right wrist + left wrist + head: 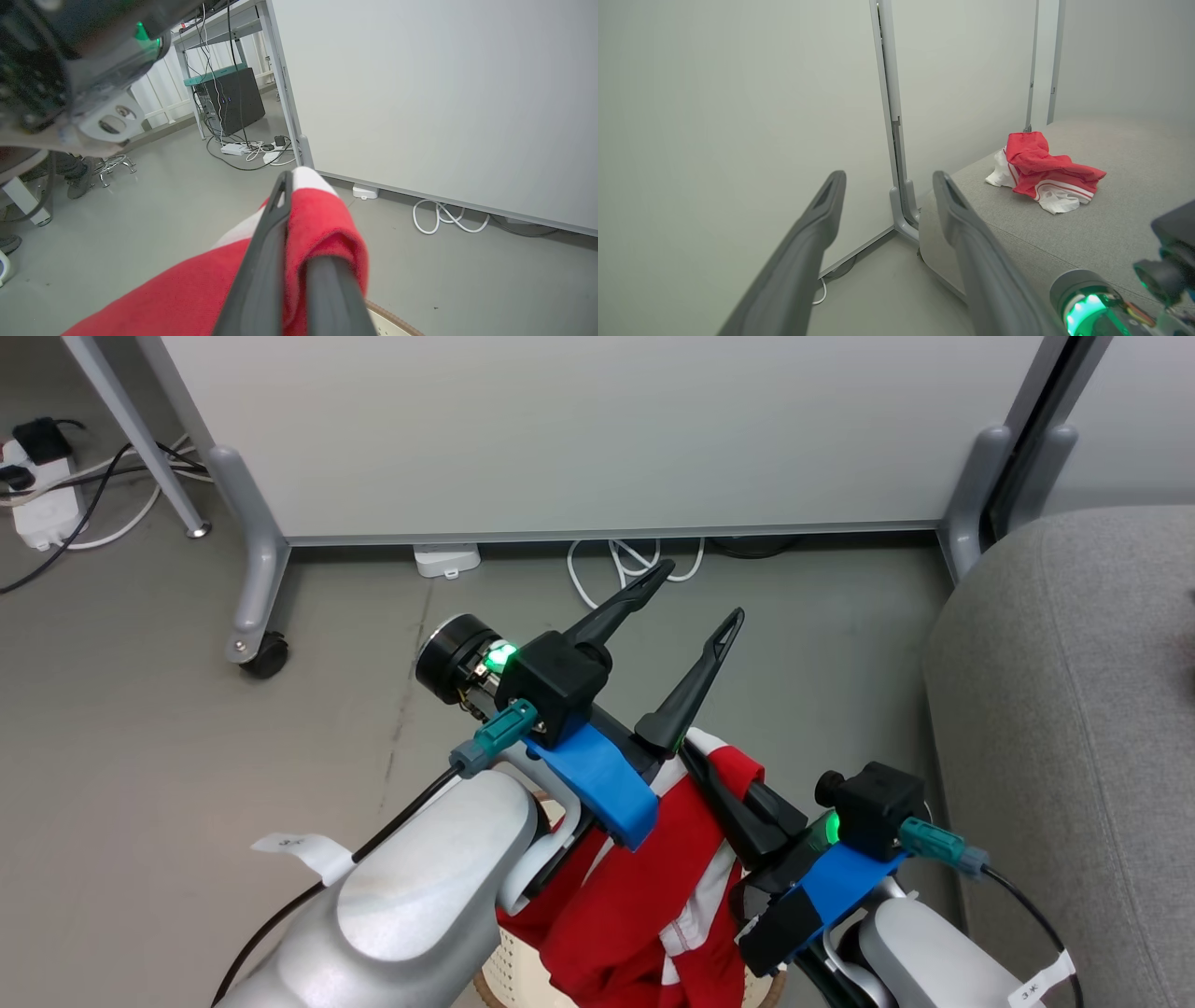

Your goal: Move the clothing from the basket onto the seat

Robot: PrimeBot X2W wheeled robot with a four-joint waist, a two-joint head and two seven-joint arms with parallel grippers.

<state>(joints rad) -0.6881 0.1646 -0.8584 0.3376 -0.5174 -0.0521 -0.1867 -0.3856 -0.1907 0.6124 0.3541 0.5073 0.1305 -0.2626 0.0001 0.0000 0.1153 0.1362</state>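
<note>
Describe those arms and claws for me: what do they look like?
Both forearms are smooth silver-grey shells. The left gripper and right gripper each have two long, tapering black fingers on a black block, mounted with a bright blue bracket. A green light glows at each wrist, a teal plug carries a black cable, and a white tag hangs nearby.

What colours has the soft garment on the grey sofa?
Soft garment: red with white trim; left wrist view.

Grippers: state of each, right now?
Left gripper: open, holding nothing.
Right gripper: closed on the red garment.
</note>
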